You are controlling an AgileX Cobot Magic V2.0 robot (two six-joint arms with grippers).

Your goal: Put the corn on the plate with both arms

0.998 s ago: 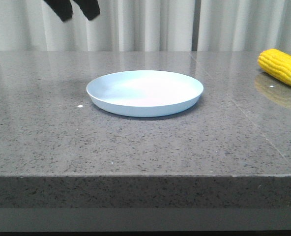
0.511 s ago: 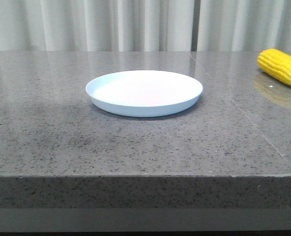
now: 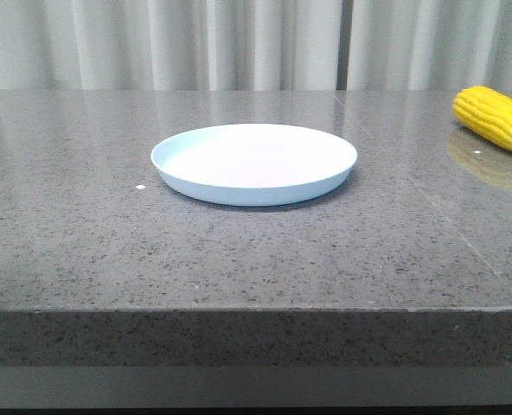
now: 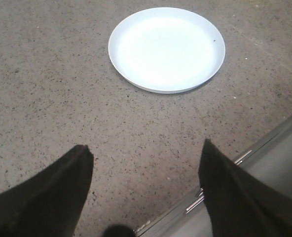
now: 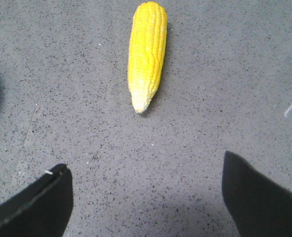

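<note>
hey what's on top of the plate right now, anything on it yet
Nothing. The plate is bare in the front and left wrist views. The corn lies on the table to its right, apart from it. Nothing covers the plate.

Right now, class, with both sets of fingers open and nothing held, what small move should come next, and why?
Probably the right gripper should ease down toward the corn. The corn lies untouched on the table, well to the right of the plate, and sits ahead of the right arm's open fingers. The left gripper faces only the bare plate.
</note>
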